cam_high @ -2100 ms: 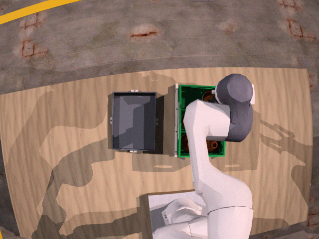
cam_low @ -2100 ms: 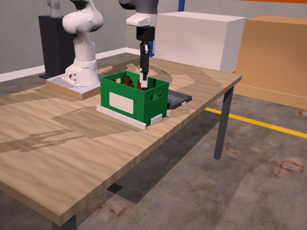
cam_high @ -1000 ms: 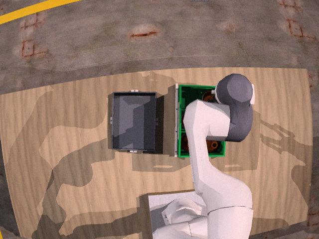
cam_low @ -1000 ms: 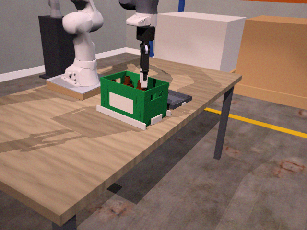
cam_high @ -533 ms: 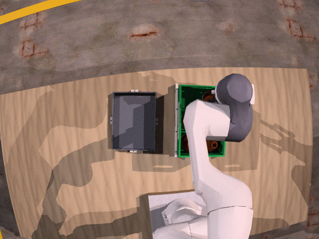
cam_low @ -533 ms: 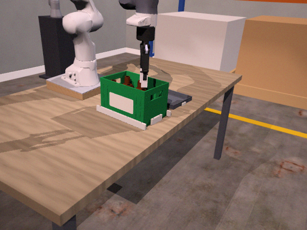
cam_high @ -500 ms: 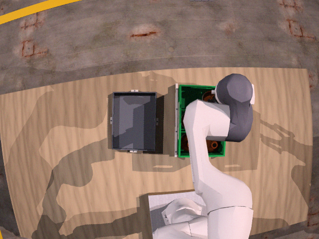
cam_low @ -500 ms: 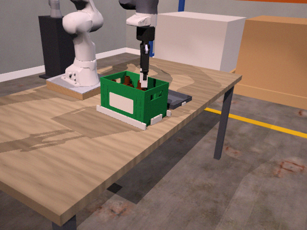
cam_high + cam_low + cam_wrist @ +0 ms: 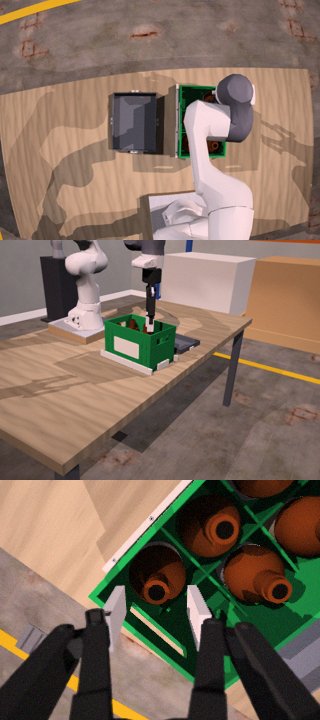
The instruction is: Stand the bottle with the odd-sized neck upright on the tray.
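Note:
The green crate stands on the table and holds several brown bottles. In the wrist view my gripper is open, with one finger pad on each side of the corner bottle's neck and a gap on both sides. Other bottles stand in the neighbouring cells. In the side view the fingertips reach down to about the crate's rim, beside a bottle neck. The dark grey tray lies flat and empty left of the crate. In the overhead view the arm hides the gripper.
White stop strips line the crate's base. The robot base stands on a plinth behind the crate. The table edge is close beyond the tray.

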Action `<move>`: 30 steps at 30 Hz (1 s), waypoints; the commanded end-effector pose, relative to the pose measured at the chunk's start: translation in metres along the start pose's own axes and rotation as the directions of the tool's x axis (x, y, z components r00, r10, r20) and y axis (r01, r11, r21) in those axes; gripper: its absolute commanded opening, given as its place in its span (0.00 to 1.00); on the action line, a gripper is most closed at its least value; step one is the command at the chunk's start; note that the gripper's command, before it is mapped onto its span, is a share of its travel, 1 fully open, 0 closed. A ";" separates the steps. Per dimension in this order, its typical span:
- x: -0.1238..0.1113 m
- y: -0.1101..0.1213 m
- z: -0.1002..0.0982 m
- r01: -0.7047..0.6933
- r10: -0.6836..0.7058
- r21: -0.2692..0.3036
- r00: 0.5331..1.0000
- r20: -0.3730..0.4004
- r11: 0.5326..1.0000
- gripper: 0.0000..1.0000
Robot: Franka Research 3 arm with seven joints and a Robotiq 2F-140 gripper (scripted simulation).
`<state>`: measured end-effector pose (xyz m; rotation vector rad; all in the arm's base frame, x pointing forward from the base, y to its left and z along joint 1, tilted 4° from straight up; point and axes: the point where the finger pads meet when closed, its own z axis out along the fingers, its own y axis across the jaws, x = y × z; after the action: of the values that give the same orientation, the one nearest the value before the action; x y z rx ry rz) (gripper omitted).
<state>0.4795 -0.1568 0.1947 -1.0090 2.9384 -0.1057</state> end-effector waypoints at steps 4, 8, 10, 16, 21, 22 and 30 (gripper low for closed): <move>-0.002 0.001 0.006 0.003 -0.003 -0.001 1.000 0.004 1.000 0.44; -0.002 0.001 0.010 0.003 -0.003 -0.001 1.000 0.004 1.000 0.44; -0.002 0.001 0.012 0.003 -0.003 -0.001 1.000 0.004 1.000 0.44; -0.002 0.001 0.018 0.003 -0.003 -0.001 1.000 0.004 1.000 0.44; -0.002 0.001 0.024 0.003 -0.003 -0.001 1.000 0.004 1.000 0.44; -0.002 0.001 0.026 0.003 -0.003 -0.001 1.000 0.004 1.000 0.44; -0.002 0.001 0.034 0.003 -0.003 -0.001 1.000 0.004 1.000 0.44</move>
<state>0.4796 -0.1561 0.1630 -1.0078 2.9456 -0.1007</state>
